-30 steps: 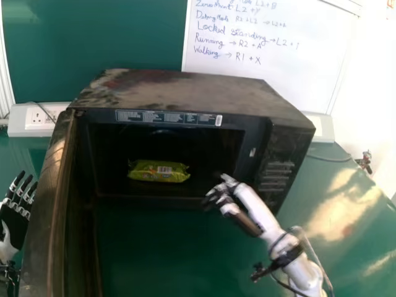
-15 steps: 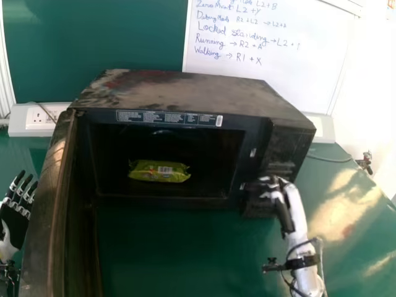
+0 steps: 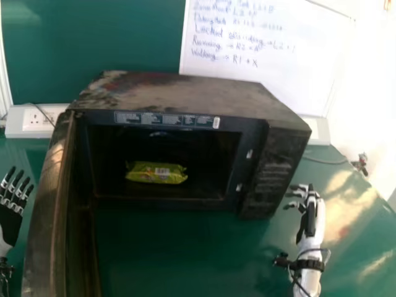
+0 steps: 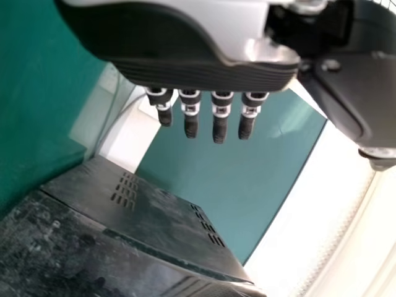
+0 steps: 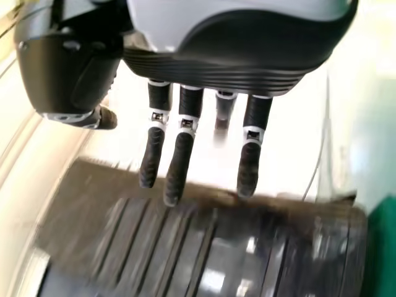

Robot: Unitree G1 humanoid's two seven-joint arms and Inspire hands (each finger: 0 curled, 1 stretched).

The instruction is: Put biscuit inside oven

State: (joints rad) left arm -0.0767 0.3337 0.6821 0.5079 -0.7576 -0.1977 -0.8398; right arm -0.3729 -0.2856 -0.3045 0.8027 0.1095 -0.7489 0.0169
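Left hand (image 3: pixel 10 216) at left edge of head view, palm and fingers showing, fingers straight and spread, released; left wrist view agrees, thumb off to the side of the fingers. Right hand (image 3: pixel 309 216) lower right, right of the oven in frame, gap between them, fingers loosely extended toward the oven, nothing grasped; long, mostly straight fingers in right wrist view too. Black strap (image 3: pixel 307 265) round the right forearm, bottom right. Oven door (image 3: pixel 46 210) swung wide open, running up the left side from the bottom edge. Green table (image 3: pixel 167 247) across bottom centre, on under the oven and out to the right. Black oven (image 3: pixel 167 93) mid-frame, top scuffed and dusty, control side to the right, pale label strip (image 3: pixel 167 119) above the opening. Green biscuit packet (image 3: pixel 156 172) inside the cavity, left of its middle, lying flat, long side across, touched by neither hand. White socket panel (image 3: pixel 37 120) behind, at left, with a cable. Small dark item (image 3: pixel 361 163) on the table's far right, maybe a clamp or bracket, too blurred to be sure. Farthest back: green wall panel (image 3: pixel 93 37) upper left, whiteboard (image 3: pixel 266 68) with blue handwriting upper right.
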